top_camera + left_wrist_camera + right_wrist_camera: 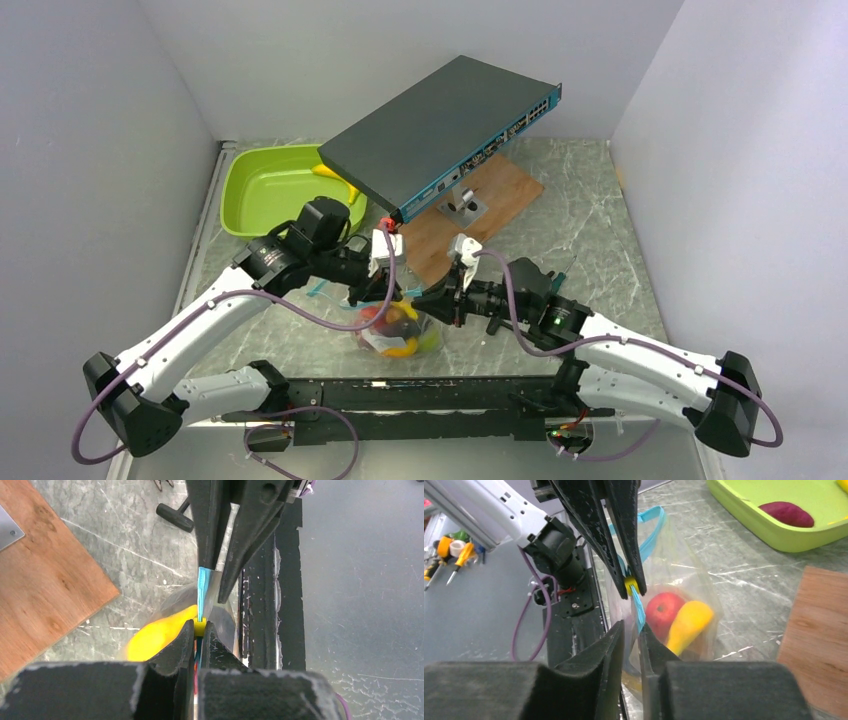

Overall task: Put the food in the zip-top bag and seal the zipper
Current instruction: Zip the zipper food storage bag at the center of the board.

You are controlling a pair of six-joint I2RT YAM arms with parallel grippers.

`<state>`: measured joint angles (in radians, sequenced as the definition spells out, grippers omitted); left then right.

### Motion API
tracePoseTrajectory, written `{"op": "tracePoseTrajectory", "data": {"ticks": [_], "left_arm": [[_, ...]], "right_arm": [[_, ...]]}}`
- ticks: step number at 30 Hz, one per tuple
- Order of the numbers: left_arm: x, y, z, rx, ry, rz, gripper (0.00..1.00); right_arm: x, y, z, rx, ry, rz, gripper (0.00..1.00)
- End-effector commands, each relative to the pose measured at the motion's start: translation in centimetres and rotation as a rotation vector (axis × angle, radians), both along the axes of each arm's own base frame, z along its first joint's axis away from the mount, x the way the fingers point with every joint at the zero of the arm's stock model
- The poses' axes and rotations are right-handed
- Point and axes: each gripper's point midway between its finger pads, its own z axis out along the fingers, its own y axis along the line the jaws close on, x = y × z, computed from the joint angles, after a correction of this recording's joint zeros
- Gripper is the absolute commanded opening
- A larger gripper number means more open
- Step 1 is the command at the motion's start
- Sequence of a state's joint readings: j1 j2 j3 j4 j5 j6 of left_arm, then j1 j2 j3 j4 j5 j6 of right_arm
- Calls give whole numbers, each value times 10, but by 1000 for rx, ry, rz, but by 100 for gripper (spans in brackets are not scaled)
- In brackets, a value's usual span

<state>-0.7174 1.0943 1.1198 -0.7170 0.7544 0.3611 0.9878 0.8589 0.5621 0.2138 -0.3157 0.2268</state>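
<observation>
the left gripper (199,628) was pressed together on the small yellow slider (630,584) of the zipper (201,587). the right gripper (633,626) pinched the teal strip itself just beside it, the two sets of fingers facing each other over the mouth of the zip-top bag (395,338). the bag stood on the table between the arms, near their bases, with a red apple (663,611) and a yellow piece (688,624) showing through the clear film.

this looked like the sealing run. done well, the right would anchor the strip taut and level while the left drew the slider straight along the track, away from it and slowly. a twist or lift would likely buckle the soft film or tip the loaded bag. how much of the track was closed could not be told. a purple piece (785,513) lay in the lime-green tray (774,539), so not all the food was bagged.

beyond lay the grey-green marbled table (590,230), a wooden board (505,190) and a network switch (440,130) propped at a tilt over it. white walls (100,150) closed in three sides.
</observation>
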Motion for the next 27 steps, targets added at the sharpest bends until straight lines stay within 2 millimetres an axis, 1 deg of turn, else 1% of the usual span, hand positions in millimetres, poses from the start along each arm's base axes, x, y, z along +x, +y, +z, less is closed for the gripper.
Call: {"op": "tracePoseTrajectory", "data": {"ticks": [1,2,3,4,8,11,13,17,21,23,27], "left_arm": [[1,4,0,-6,-11,12,0],[1,3,-2,-4,-6,16,0],[2,3,-3,-5,-4,19,0],[3,2,-5,-4,-2,25,0],[5,0,-8,-7,9,29,0],[6,1,-8,-9,5,43,0],[3,1,-7,-18,5,37,0],[1,1,-2,-34,-5,28,0],[0,3,-1,-38,-18,34,0],[1,3,0,-38,-21,39,0],[0,3,-1,-33,-19,32,0]], "right_arm": [[-6,7,23,-48,-47,86,34],[-2,7,22,-64,-34,68,43],[3,8,23,-77,-21,44,48],[5,8,21,-100,-5,35,50],[0,11,19,-161,17,78,56],[1,10,25,-169,5,78,57],[6,8,28,-173,-15,53,60],[11,7,28,-193,-35,31,59],[22,5,29,-216,-18,-34,61],[18,5,25,-233,-35,2,65],[8,7,14,-316,-56,107,62]]}}
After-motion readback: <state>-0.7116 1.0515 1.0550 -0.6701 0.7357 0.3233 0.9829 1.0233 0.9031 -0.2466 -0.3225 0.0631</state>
